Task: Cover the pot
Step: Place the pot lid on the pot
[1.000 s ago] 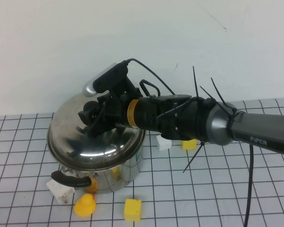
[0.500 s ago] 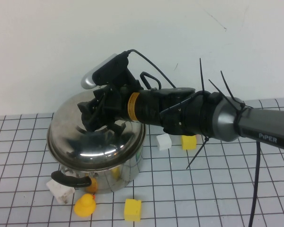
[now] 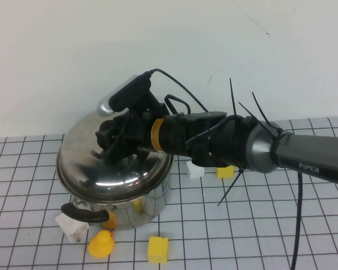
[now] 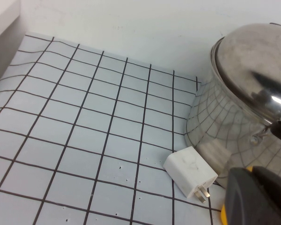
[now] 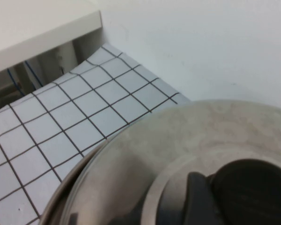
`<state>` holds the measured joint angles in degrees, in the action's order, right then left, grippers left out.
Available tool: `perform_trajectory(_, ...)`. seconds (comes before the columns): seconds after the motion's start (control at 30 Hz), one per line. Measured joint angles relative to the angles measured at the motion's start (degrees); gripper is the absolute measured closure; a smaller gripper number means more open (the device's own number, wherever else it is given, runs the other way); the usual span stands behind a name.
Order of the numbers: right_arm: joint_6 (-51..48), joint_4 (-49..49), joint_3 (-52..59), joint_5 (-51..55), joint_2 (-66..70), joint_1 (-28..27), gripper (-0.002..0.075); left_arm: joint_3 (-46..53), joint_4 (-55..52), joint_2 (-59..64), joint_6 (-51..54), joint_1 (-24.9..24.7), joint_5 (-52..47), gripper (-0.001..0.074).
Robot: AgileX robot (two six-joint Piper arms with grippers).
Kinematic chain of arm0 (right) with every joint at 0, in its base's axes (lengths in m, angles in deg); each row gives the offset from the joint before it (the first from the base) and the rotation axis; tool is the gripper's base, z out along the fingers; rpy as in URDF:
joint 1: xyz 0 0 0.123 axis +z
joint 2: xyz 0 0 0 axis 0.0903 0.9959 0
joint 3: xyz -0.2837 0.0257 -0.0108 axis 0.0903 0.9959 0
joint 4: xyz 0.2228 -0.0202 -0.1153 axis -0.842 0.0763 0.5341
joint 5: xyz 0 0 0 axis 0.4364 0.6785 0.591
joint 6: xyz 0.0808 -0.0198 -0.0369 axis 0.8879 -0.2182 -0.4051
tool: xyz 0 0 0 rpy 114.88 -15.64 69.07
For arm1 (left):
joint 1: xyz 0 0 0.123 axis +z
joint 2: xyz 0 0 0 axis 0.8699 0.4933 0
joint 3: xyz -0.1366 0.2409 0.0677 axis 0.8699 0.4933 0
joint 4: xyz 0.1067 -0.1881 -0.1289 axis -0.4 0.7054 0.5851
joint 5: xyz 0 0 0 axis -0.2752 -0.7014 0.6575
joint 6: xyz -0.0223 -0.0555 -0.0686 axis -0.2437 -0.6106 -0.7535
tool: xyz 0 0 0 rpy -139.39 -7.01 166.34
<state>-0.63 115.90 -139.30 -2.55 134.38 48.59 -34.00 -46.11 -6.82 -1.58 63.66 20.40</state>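
The steel pot stands at the left of the gridded table, with a black side handle toward the front. The domed steel lid lies over its mouth, tilted toward the front. My right gripper reaches in from the right and is partly open around the lid's black knob, one finger pressed against it. The lid fills the lower right of the right wrist view. The left wrist view shows the pot and lid from the side. My left gripper is beside the pot and out of the high view.
A white charger plug lies against the pot's front left and shows in the left wrist view. A yellow duck and a yellow block lie in front. A white cube and a yellow cube lie right of the pot.
My right arm lifted slightly half a second ago and has come back down to where it was. The lid and pot look unmoved.
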Motion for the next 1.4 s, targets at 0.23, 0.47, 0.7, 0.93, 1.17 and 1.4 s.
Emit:
perform_trajectory(0.23,0.00,0.25,0.00,0.00,0.00,0.00,0.0367,0.00,0.00,0.00,0.00,0.00,0.00,0.0738)
perform_trajectory(0.47,0.00,0.62,0.00,0.00,-0.10,0.00,0.0367,0.00,0.00,0.00,0.00,0.00,0.00,0.0738)
perform_trajectory(0.7,0.49,1.52,0.33,0.54,-1.63,0.00,0.0367,0.00,0.00,0.00,0.00,0.00,0.00,0.0738)
perform_trajectory(0.93,4.61,2.70,0.45,-0.57,-2.12,0.00,0.0367,0.00,0.00,0.00,0.00,0.00,0.00,0.0738)
perform_trajectory(1.17,4.96,3.06,0.45,-1.53,-2.12,0.00,0.0367,0.00,0.00,0.00,0.00,0.00,0.00,0.0738)
perform_trajectory(1.4,4.96,3.06,0.45,-1.53,-1.40,0.00,0.0367,0.00,0.00,0.00,0.27,0.00,0.00,0.0738)
